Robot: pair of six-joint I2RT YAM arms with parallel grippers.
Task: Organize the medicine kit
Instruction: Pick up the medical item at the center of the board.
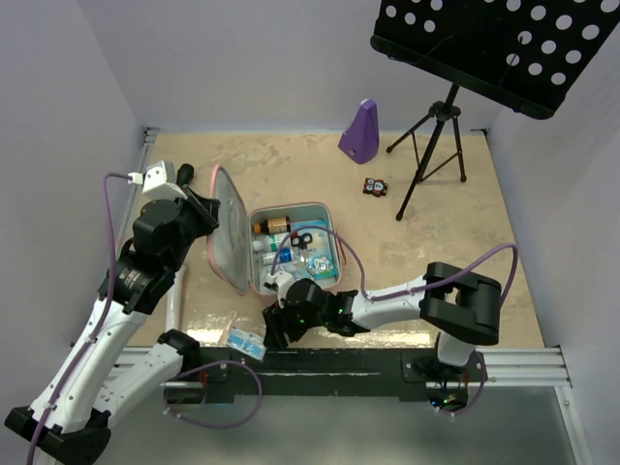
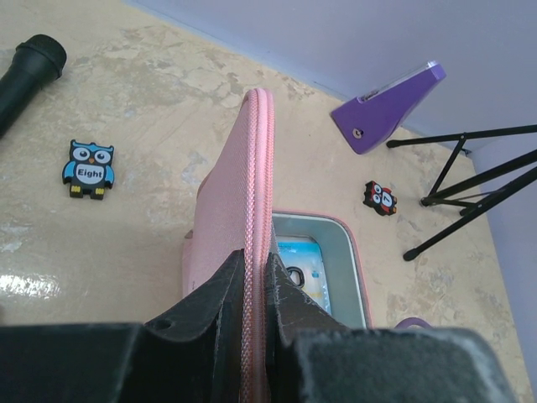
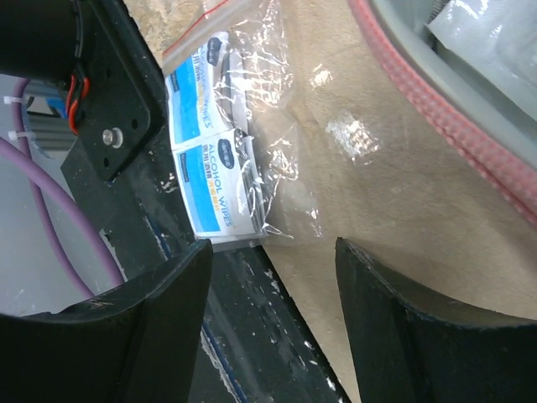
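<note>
Woven pink cloth, ribbed edge — medicine kit (image 2: 235, 201); clear glossy crinkled plastic — wipes bag (image 3: 252, 101); table (image 2: 151, 92) mottled, semi-glossy.

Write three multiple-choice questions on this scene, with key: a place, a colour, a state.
1. Where is the bag of alcohol wipes? A. inside the medicine kit B. outside it, at the table's near edge C. at the far edge
2. The medicine kit is: A. green B. pink C. black
3. The left gripper is: A. open B. out of sight C. shut on the lid
Key: B, it lies outside the rim; B, pink shell; C, it clamps the lid's edge.
</note>
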